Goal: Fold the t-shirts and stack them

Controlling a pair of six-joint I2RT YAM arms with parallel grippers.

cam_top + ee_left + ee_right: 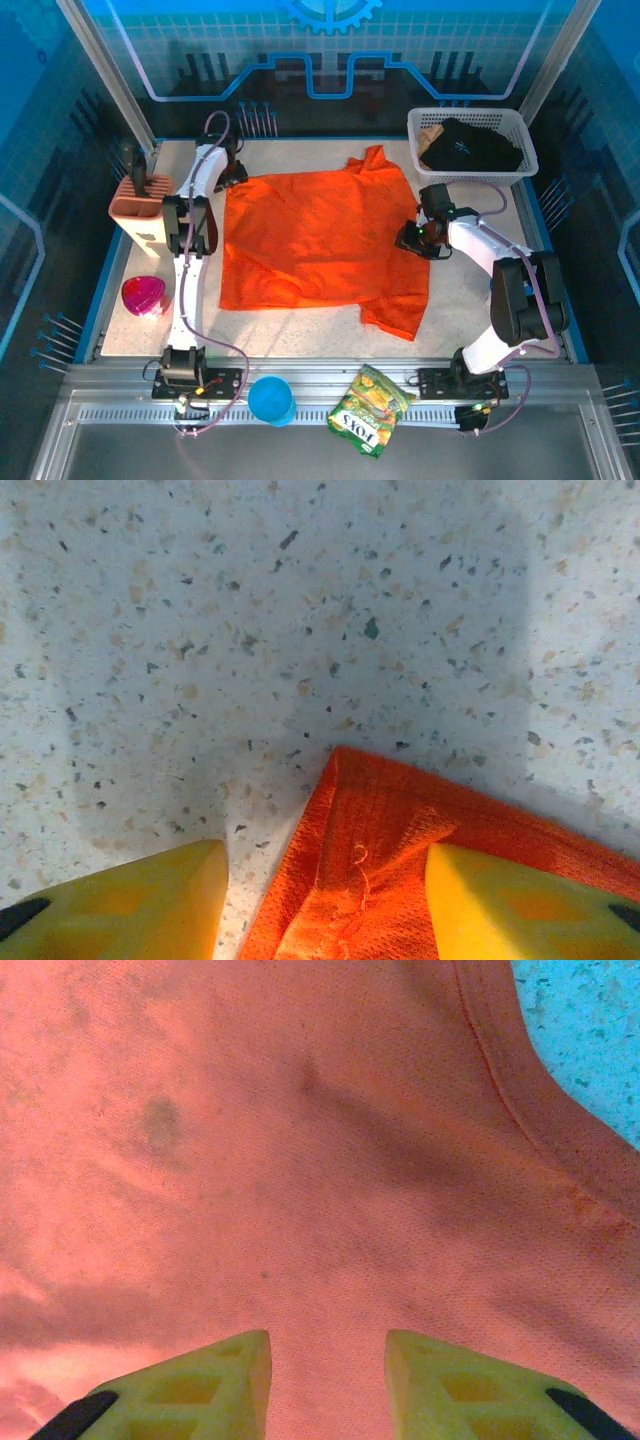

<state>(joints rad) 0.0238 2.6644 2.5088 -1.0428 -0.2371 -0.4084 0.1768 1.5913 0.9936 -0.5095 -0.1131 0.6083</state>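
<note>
Left jaws apart astride upper-left corner of orange t-shirt point(320, 240), spread mid-frame on tabletop point(290, 332); right jaws apart over its right edge, perhaps touching. Soft, light; best pinched at corners. Black t-shirt point(470, 148) in basket point(414, 135), upper right.

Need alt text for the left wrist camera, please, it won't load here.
A corner of the orange t-shirt lies between the yellow fingers of the left gripper, which stand apart. Pale speckled tabletop lies beyond it.
</note>
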